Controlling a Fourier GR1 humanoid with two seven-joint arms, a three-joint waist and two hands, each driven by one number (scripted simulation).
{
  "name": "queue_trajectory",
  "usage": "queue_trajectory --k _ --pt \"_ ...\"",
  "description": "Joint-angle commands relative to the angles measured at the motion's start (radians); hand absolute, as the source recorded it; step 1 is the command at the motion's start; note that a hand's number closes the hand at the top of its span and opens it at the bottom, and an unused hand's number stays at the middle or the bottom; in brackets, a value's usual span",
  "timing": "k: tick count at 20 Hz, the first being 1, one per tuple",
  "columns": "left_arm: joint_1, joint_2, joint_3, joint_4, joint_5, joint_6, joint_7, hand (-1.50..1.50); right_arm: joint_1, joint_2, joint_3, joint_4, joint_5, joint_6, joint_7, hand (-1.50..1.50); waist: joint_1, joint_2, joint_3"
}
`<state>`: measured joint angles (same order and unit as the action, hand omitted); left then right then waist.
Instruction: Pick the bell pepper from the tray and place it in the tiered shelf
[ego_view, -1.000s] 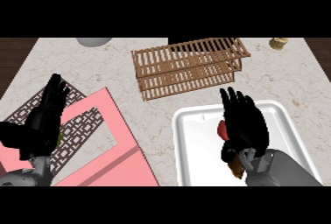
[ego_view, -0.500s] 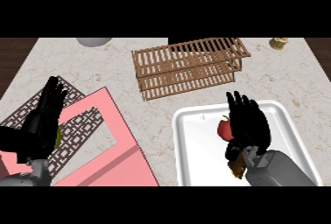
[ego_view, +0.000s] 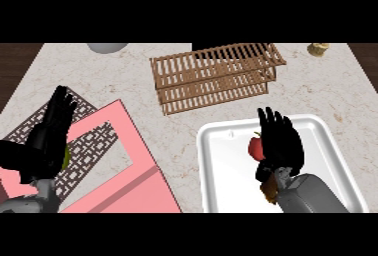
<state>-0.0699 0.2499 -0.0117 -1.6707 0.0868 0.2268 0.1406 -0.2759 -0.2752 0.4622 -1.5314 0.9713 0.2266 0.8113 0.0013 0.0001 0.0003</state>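
Observation:
A red bell pepper (ego_view: 255, 148) lies in the white tray (ego_view: 221, 170) at the lower right; only its left side shows. My right hand (ego_view: 279, 142) hangs over it with straight fingers pointing away from me and covers most of it. The wooden tiered shelf (ego_view: 215, 76) stands at the back centre of the counter, beyond the tray. My left hand (ego_view: 52, 131) rests open at the left edge, fingers up, over the pink frame.
A plain pink frame and a separate dark lattice mat cover the lower left. A grey bowl (ego_view: 108, 47) sits at the far edge, and a small yellowish object (ego_view: 317, 49) at the far right corner. Bare counter separates tray and shelf.
My right hand has shifted slightly right and towards me over the tray, so a sliver of the red pepper shows at its left. The left hand has barely moved.

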Motion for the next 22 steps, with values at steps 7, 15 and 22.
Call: queue_trajectory --k 7,15,22 --pt "0.014 -0.007 0.064 -0.009 0.004 -0.087 -0.015 0.00 0.006 0.153 -0.030 0.161 0.128 -0.072 -0.055 -1.50 0.002 0.000 0.000" --pt "-0.029 -0.055 0.035 0.010 -0.048 -0.053 0.026 0.00 -0.012 0.099 -0.032 0.271 0.182 -0.070 -0.198 1.50 0.003 0.000 0.000" --pt "-0.011 -0.076 0.060 0.040 -0.050 -0.051 -0.030 0.00 0.008 0.171 0.042 0.185 0.203 -0.050 -0.236 1.50 -0.002 0.000 -0.001"
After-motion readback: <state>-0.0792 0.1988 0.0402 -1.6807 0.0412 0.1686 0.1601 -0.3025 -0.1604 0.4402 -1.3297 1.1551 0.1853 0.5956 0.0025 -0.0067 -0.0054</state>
